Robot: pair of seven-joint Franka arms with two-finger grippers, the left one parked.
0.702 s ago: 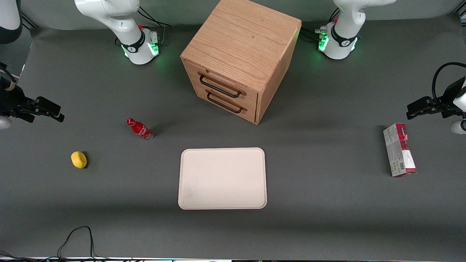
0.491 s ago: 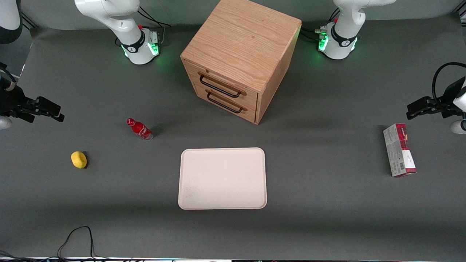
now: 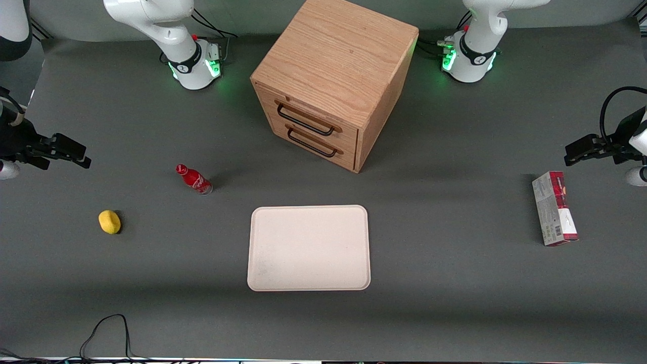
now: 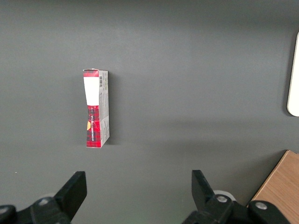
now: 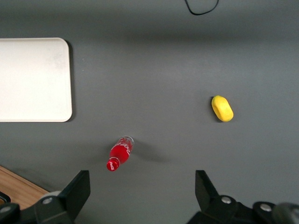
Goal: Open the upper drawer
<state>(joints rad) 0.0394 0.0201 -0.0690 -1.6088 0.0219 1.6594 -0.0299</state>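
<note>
Claw [image 3: 76, 155] open, well apart from shut upper drawer [image 3: 308, 118].

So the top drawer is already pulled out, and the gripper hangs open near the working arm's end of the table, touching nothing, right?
Not quite. The front view shows the upper drawer shut, flush with the cabinet like the drawer beneath it. The rest holds: the gripper hangs open toward the working arm's end of the table, touching nothing.

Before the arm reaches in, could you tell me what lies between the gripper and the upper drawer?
Front view: only bare table mat lies between the open gripper and the upper drawer; the red bottle stands nearer the camera.
</note>
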